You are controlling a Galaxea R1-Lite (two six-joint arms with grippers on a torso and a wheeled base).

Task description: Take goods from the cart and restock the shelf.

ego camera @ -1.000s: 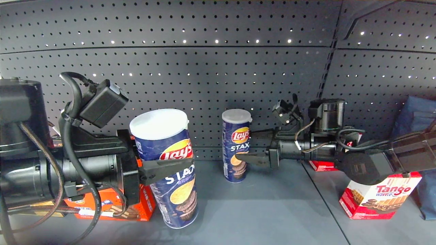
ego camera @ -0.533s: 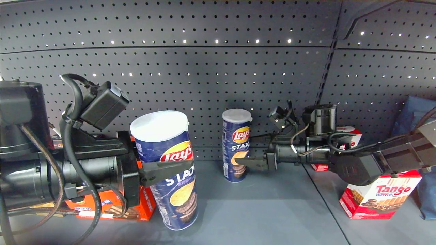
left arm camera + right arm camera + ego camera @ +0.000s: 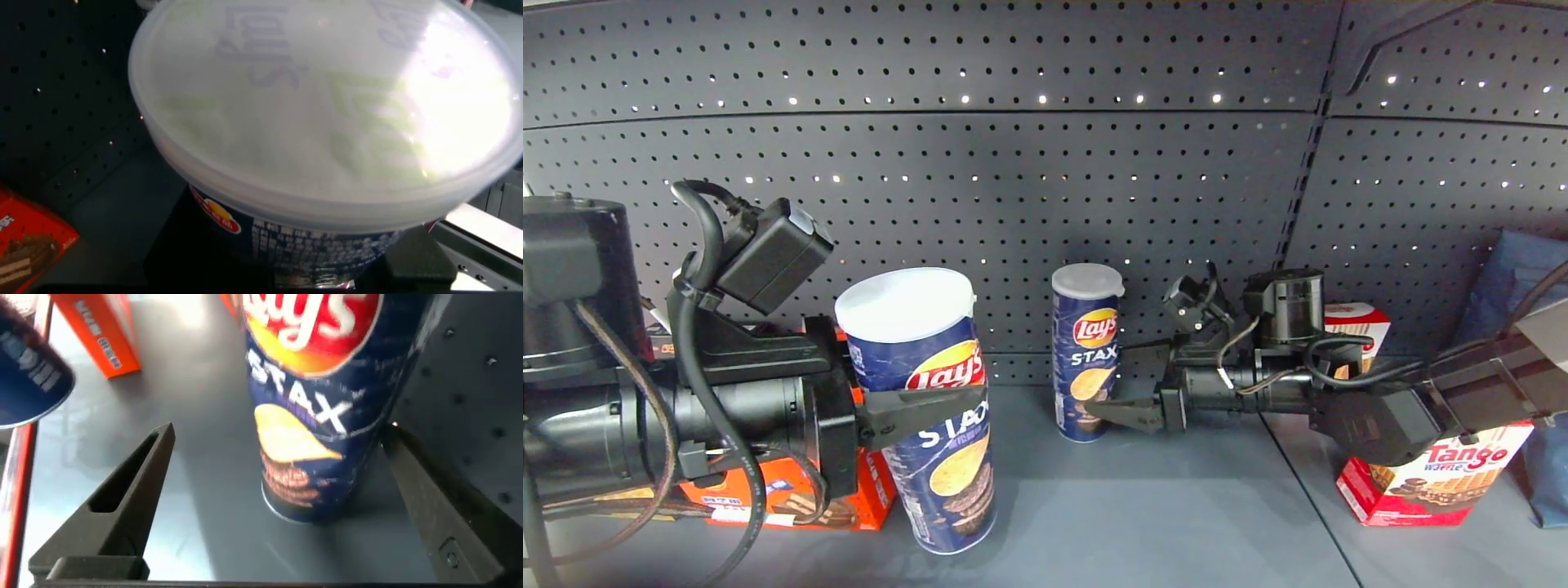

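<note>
Two blue chip cans with white lids are on the grey shelf (image 3: pixel 1176 514). The near can (image 3: pixel 923 400) leans slightly, and my left gripper (image 3: pixel 925 404) is shut around its middle; its lid (image 3: pixel 327 106) looms large in the left wrist view. The far can (image 3: pixel 1085 363) stands upright near the pegboard back. My right gripper (image 3: pixel 1131 384) is open at that can's lower right side. In the right wrist view the far can (image 3: pixel 319 400) stands between the spread fingertips (image 3: pixel 122 498), with the right one against it.
An orange box (image 3: pixel 792 498) lies behind my left arm. A red wafer box (image 3: pixel 1437 478) stands at the front right, another red box (image 3: pixel 1352 322) sits at the back, and a blue bag (image 3: pixel 1527 278) is at the far right. The pegboard wall (image 3: pixel 1045 163) closes the rear.
My right gripper has dropped lower along the far can, with the can left standing. The left arm and its can have stayed put.
</note>
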